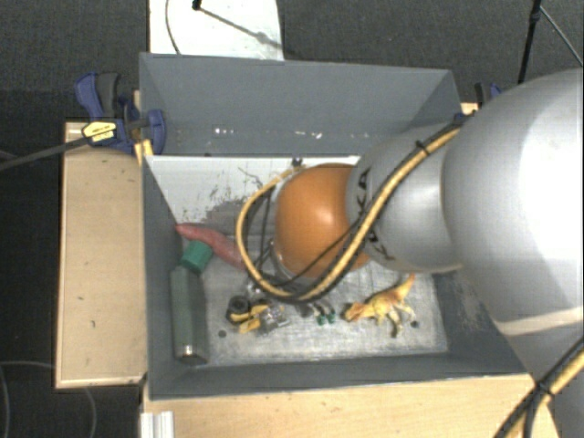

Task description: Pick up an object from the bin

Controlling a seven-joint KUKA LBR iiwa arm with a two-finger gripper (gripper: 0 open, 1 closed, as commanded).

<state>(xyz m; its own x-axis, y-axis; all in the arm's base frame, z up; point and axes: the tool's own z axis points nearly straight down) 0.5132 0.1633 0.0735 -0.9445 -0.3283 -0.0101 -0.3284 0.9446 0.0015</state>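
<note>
Grey bin (301,108): green tube (187,308), yellow toy animal (383,307) lie loose. Orange wrist cover (310,217) low over mid; claw (294,292) open/shut can't tell; prob. no obj lifted yet.

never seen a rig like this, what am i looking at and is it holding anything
One camera looks down, partly from the side, into a grey metal bin. The big silver shape entering from the right is a robot arm; the orange dome and the cables round it belong to its wrist. It is meant to pick one thing out. On the bin floor lie a dark green tube with a teal cap at the left, a pink strip above it, a small yellow and black piece near the middle and a yellow toy animal towards the right. Whether it holds anything cannot be told here.
</note>
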